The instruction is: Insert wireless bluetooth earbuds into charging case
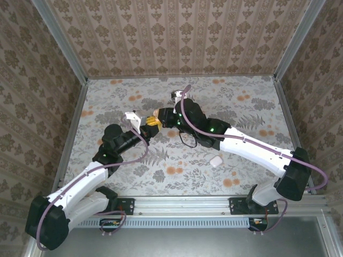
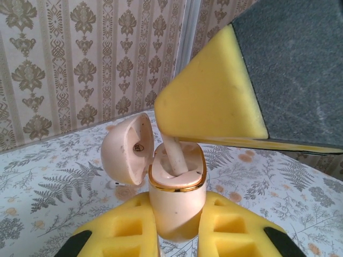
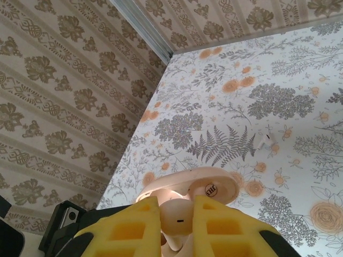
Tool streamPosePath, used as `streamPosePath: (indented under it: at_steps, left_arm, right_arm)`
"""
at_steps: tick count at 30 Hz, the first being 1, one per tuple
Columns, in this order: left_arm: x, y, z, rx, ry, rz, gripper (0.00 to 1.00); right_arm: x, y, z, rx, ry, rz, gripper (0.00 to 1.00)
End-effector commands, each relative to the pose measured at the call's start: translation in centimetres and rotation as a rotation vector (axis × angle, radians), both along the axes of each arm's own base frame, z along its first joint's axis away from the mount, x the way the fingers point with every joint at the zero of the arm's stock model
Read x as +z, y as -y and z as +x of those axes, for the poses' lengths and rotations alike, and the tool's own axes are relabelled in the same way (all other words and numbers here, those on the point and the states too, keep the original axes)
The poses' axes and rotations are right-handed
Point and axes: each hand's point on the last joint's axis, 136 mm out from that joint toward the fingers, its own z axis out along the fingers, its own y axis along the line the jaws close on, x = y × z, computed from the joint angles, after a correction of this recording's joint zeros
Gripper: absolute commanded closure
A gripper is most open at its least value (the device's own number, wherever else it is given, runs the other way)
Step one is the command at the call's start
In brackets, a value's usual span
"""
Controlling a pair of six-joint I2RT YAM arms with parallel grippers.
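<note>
My left gripper (image 2: 177, 217) is shut on the cream charging case (image 2: 177, 203), holding it upright above the table with its gold-rimmed mouth up. The lid (image 2: 126, 150) hangs open to the left. My right gripper (image 3: 178, 214) is shut on one earbud (image 3: 181, 218) directly over the case (image 3: 177, 190). In the left wrist view that earbud's stem (image 2: 174, 155) reaches down into the case's mouth, under a right finger pad (image 2: 214, 101). A second earbud (image 3: 265, 140) lies loose on the table beyond the case. From above, both grippers (image 1: 151, 122) meet at mid-table.
A larger white rounded-square box (image 1: 216, 160) lies on the floral table (image 1: 241, 107), near the right forearm. Patterned walls with metal corner posts (image 1: 80, 75) close in the back and sides. A metal rail (image 1: 182, 203) runs along the near edge.
</note>
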Motion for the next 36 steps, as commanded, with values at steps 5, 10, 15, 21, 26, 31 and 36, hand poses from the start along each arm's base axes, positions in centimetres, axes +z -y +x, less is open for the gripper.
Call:
streamPosePath:
  at_steps: [5,10,15,21,26,31,36]
  left_arm:
    - [2.4,-0.4,0.0,0.03,0.08,-0.027,1.0]
    - [2.6,-0.4,0.0,0.034,0.081,-0.031,1.0]
    - [2.6,-0.5,0.0,0.039,0.08,-0.032,1.0]
    - [2.9,-0.7,0.1,0.052,0.081,-0.038,1.0]
    - [3.2,-0.9,0.2,0.064,0.079,-0.047,1.0]
    - [3.4,-0.9,0.1,0.061,0.077,-0.059,1.0]
    - [3.6,-1.0,-0.1,0.058,0.081,-0.062,1.0]
  right_arm:
    - [0.5,-1.3,-0.5,0.01,0.026,0.02,0.85]
    - [0.0,-1.6,-0.6,0.013,0.029,0.018,0.85]
    - [-0.3,-1.9,-0.7,0.024,0.032,0.007,0.85]
    - [-0.9,-1.9,-1.3,0.039,0.038,-0.016,0.85]
    - [-1.2,-2.1,-2.3,0.075,0.087,-0.015,0.85]
    - [-1.5,-2.6,-3.0,0.131,0.134,-0.009,0.86]
    - [-1.6,-3.3,-3.6,0.186,0.178,-0.009,0.86]
